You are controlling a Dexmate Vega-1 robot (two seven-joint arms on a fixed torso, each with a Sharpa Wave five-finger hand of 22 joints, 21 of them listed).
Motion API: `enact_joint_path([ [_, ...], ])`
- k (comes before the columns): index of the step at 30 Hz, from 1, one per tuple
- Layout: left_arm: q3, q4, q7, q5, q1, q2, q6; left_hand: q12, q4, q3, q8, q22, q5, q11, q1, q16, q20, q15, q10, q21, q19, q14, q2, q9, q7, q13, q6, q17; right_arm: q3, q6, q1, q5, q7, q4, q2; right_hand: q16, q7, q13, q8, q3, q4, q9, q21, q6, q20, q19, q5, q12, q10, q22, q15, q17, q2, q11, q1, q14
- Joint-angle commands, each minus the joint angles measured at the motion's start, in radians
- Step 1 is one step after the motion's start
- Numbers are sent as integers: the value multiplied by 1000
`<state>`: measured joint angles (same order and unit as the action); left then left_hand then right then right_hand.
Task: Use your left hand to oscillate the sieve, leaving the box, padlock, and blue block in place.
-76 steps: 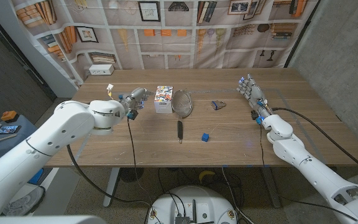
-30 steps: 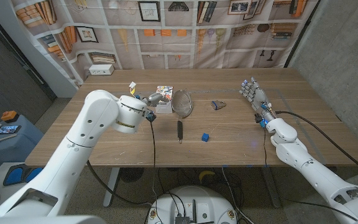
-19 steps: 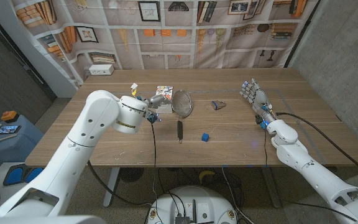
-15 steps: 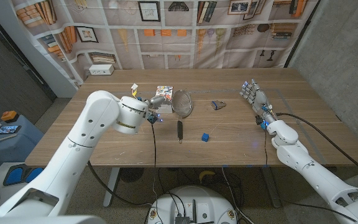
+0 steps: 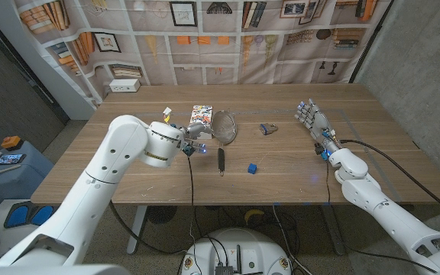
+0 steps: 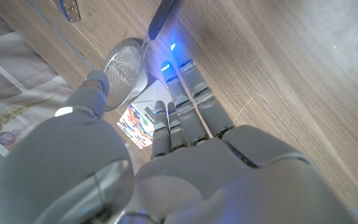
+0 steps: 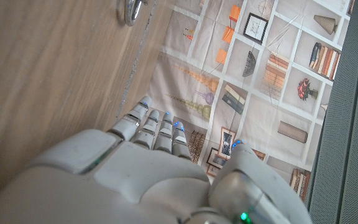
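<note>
Left hand (image 5: 192, 140) partly open beside sieve (image 5: 222, 130) handle.

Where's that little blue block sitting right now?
In the head view, the blue block lies on the table's middle, slightly right of the sieve handle's end and nearer the robot than the padlock.

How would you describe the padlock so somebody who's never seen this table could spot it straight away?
Start at the wooden table and find the round mesh sieve near its middle. The padlock lies beside it, on the side toward the robot's right hand. It is small, metallic and grey, unlike the blue block nearer the front edge or the colourful box.
</note>
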<state>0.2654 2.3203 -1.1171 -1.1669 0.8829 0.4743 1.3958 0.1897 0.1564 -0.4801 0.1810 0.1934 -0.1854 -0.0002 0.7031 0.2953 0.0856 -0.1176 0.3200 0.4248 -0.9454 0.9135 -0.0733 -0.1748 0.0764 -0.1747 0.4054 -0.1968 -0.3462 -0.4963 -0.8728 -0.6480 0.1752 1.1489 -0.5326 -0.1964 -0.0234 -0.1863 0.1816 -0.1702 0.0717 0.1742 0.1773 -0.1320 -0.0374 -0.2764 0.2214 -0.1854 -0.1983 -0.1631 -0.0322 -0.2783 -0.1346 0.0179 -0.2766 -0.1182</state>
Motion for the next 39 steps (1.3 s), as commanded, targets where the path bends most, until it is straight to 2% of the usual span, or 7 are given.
enact_joint_path([
  [1, -2, -32, 0, -16, -3, -14, 0, 5, 2, 2, 6, 8, 0, -12, 5, 36, 31, -101, 9, 34, -66, 106, 26, -3, -10, -4, 4, -14, -1, 11, -4, -4, 1, 4, -2, -6, -7, 0, 5, -7, 1, 2, 8, -5, -5, 2, -5, -4, -4, -3, -6, -2, -3, -2, 2, -5],
  [8, 4, -44, 0, 26, 5, -44, 0, 10, 24, 9, 9, 59, 1, -1, 71, 145, 78, -117, 47, 108, -143, 298, 29, -3, -1, -5, 25, -82, 1, 15, -6, -3, -5, 6, -4, -7, -9, 0, 6, -11, 0, 2, 8, -7, -5, 1, -5, -5, -5, -3, -6, 0, -5, -2, 2, -5],
  [15, -18, -75, 0, 37, 23, -110, 0, 4, 20, 64, 9, 170, 5, -11, 122, 293, 107, -110, 84, 217, -190, 415, -26, -5, -4, -6, 56, -205, 0, 14, -1, -2, -3, 0, -2, -7, -10, 0, 6, -13, -2, 2, 8, -8, -5, 0, -6, -5, -5, -3, -6, 2, -7, -2, 1, -6],
  [18, -19, -82, 0, 41, 27, -121, 0, 4, 16, 84, 9, 203, 3, -16, 141, 362, 120, -108, 98, 254, -207, 432, -35, -6, -3, -7, 67, -276, 0, 14, 1, -2, -2, -3, -1, -7, -10, 0, 7, -14, -3, 2, 8, -9, -5, 0, -6, -5, -6, -3, -5, 3, -7, -1, 1, -6],
  [21, -43, -81, 0, 72, 54, -170, 0, 5, 14, 97, 10, 226, 2, -18, 155, 416, 122, -108, 114, 283, -226, 448, -38, -6, -5, -7, 78, -330, -1, 15, 2, -1, -3, -4, -1, -7, -10, 0, 7, -15, -3, 2, 8, -10, -6, 0, -7, -5, -5, -3, -6, 4, -7, 0, 2, -5],
  [26, -48, -73, 0, 100, 69, -192, 0, 10, 12, 110, 12, 237, 2, -22, 162, 449, 123, -107, 141, 304, -245, 457, -42, -6, -9, -7, 93, -354, -1, 16, 4, -2, -2, -7, 0, -8, -11, 0, 7, -17, -4, 2, 9, -10, -5, 0, -7, -5, -5, -3, -4, 5, -7, -1, 2, -7],
  [39, -111, -73, 0, 202, 127, -354, 0, 15, 13, 126, 12, 257, 0, -27, 184, 495, 126, -106, 193, 342, -277, 482, -47, -5, -6, -5, 116, -370, -5, 15, 15, -4, 5, -25, 10, -8, -11, 0, 6, -21, -6, 2, 9, -10, -5, -3, -9, -5, -5, -3, -5, 8, -8, 0, 3, -6],
])
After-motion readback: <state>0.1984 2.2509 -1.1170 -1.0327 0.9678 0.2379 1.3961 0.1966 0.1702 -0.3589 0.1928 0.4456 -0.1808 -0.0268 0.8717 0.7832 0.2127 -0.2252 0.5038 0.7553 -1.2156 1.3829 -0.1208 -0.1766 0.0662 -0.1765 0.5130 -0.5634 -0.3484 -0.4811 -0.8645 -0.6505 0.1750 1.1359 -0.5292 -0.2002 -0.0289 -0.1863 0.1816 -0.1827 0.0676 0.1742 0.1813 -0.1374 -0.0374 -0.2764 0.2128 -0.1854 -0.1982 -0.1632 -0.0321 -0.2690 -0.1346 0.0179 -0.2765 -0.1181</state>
